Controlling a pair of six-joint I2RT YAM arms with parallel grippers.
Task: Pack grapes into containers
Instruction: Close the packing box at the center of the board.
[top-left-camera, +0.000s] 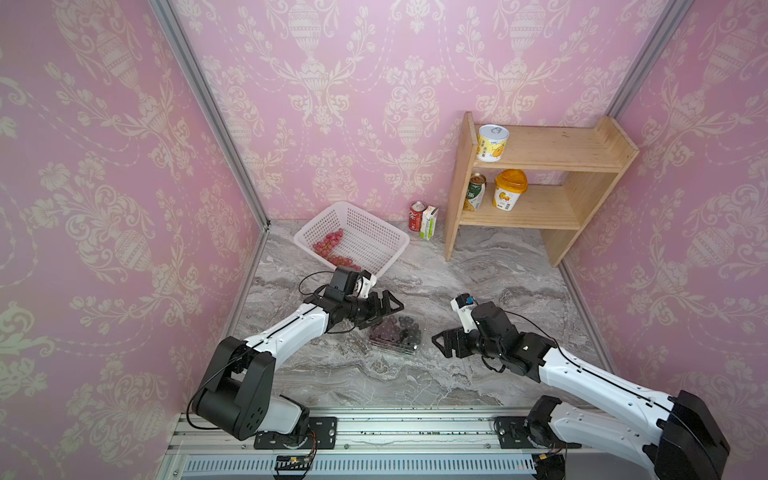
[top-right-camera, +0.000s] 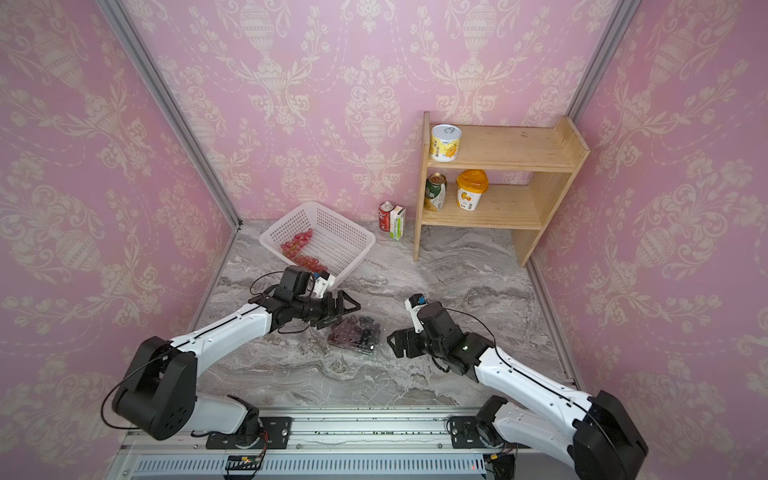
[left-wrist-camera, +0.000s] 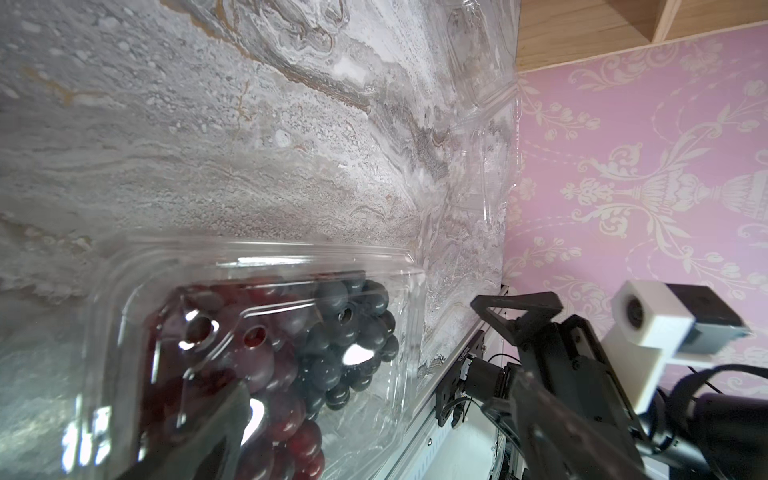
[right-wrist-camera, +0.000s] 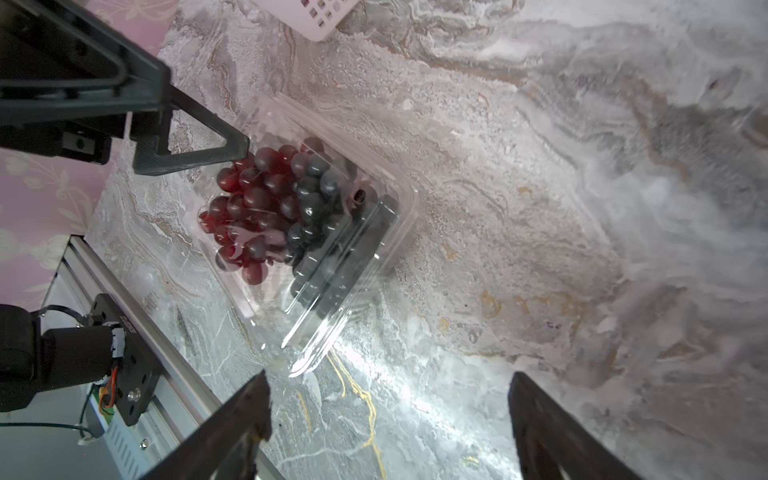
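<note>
A grey marbled desk (top-left-camera: 457, 374) carries a wooden shelf (top-left-camera: 552, 147) in its back right corner and a white basket (top-left-camera: 365, 224) in its back left corner, with pink grapes (top-left-camera: 328, 245) inside. Near the desk's middle lies a clear box (right-wrist-camera: 409, 195) holding dark red grapes (right-wrist-camera: 257, 199) and near-black grapes (right-wrist-camera: 311, 208). The left fingers (top-left-camera: 386, 312), spread wide, hang over one end of it. The right fingers (top-left-camera: 441, 344), also apart and empty, sit just beside it.

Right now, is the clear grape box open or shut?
Shut: on the container, the vented lid lies over the grapes in both wrist views. Latched or not, cannot tell.
</note>
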